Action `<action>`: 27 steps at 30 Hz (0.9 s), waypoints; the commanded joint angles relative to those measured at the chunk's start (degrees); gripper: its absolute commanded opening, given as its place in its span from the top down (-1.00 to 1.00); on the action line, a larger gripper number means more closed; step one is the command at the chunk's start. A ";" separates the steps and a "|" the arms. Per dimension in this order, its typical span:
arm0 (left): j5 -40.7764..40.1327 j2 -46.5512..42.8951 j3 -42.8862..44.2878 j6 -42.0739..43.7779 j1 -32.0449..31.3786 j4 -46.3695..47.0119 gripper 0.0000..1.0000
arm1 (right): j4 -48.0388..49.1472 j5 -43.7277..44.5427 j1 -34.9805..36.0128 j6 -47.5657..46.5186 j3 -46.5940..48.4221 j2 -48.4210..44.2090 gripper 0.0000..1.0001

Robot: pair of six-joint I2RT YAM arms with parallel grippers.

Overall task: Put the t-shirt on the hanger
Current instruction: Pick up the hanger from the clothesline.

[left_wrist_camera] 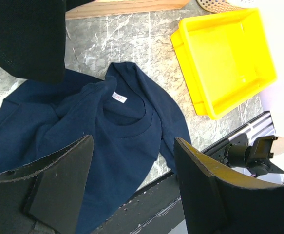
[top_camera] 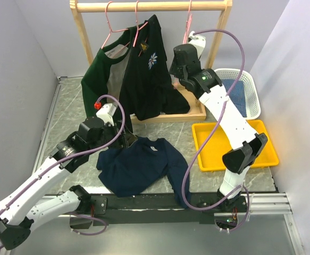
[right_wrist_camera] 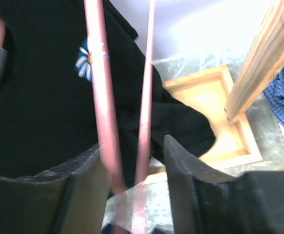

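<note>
The navy t-shirt [top_camera: 139, 164] lies crumpled on the table near the front edge, neck up, one sleeve hanging over the edge. In the left wrist view the t-shirt [left_wrist_camera: 122, 131] shows its white neck label [left_wrist_camera: 119, 97]. My left gripper [top_camera: 128, 139] hovers over the shirt's collar, open and empty [left_wrist_camera: 133, 141]. The pink wire hanger [top_camera: 189, 24] hangs bare from the right end of the rail. My right gripper [top_camera: 176, 77] is raised to it. In the right wrist view two of the hanger's wires [right_wrist_camera: 103, 87] run between the open jaws [right_wrist_camera: 133, 142], with a gap at the right finger.
A wooden rack [top_camera: 144, 6] stands at the back with two dark garments [top_camera: 144, 79] on pink hangers. Its base frame [top_camera: 194, 114] rests on the table. A yellow tray [top_camera: 234, 146] sits to the right. A white basket [top_camera: 253, 87] with blue checked cloth is behind it.
</note>
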 commanded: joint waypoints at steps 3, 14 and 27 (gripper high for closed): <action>-0.75 -1.07 2.03 1.39 0.24 -0.09 -0.44 | 2.56 -0.04 -0.47 -2.61 -3.39 -3.20 0.23; -0.75 -1.33 1.15 0.87 0.24 0.61 -0.44 | 5.37 0.14 -0.48 -8.23 -6.73 -7.24 0.80; -0.75 -1.60 0.01 0.52 0.24 1.23 -0.45 | 7.48 -2.41 -0.48 -15.18 -6.72 -10.75 1.00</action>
